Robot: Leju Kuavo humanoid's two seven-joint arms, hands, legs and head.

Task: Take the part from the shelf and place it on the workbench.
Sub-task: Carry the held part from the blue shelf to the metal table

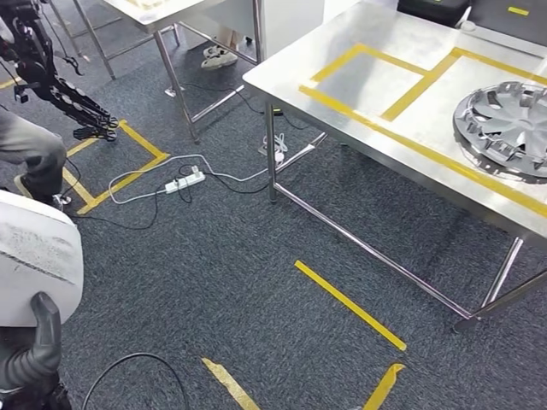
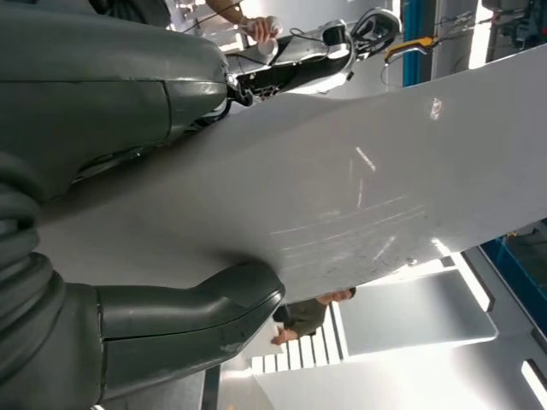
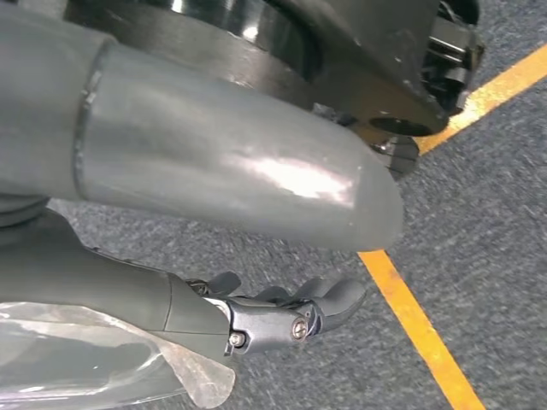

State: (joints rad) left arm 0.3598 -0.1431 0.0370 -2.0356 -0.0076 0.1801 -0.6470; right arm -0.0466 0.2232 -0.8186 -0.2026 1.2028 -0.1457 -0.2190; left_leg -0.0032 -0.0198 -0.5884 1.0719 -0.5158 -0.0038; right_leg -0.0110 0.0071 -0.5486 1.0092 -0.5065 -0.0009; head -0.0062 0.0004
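Note:
The part is a large white curved panel (image 1: pixel 35 256) at the lower left of the head view, and my left hand (image 1: pixel 35 350) grips it from below with a dark finger up against its edge. In the left wrist view the white panel (image 2: pixel 335 188) lies between the thumb (image 2: pixel 193 316) and the other fingers (image 2: pixel 109 94) of my left hand. My right hand (image 3: pixel 271 312) hangs over the grey carpet, fingers loosely extended and holding nothing. The steel workbench (image 1: pixel 361 111), marked with yellow tape, stands at the upper right, some way from the panel.
A silver wheel cover (image 1: pixel 503 124) lies on the workbench's right end. A power strip (image 1: pixel 184 181) and cables trail across the carpet. Yellow tape strips (image 1: pixel 348 303) mark the floor. A person's leg (image 1: pixel 32 154) and a black jointed arm (image 1: pixel 64 90) are at the left. Another table (image 1: pixel 161 13) stands behind.

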